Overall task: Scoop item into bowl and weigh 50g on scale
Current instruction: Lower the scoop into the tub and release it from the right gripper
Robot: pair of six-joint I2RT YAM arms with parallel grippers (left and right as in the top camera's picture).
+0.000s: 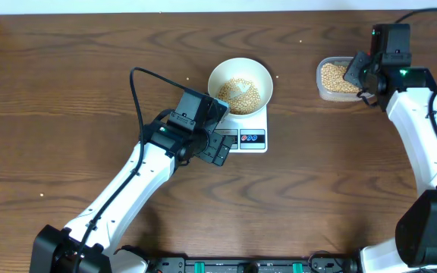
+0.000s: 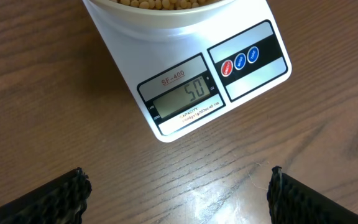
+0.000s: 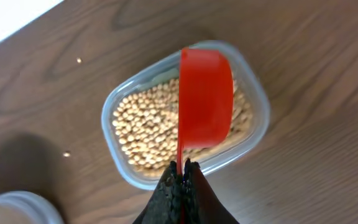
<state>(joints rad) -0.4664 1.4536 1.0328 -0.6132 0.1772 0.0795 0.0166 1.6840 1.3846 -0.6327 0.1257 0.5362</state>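
Scale (image 1: 253, 138) and tub (image 1: 319, 80) sit on dark wood-grain table (image 1: 67, 91).

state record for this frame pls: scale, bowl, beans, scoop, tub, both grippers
scale: on the table, display reads 50
bowl: sits on the scale, holds beans
left gripper: open, empty, over the table just in front of the scale's display
right gripper: shut on the red scoop's handle
red scoop: held above the clear tub, its contents not visible
clear tub: more beans inside, to the right of the scale, apart from it
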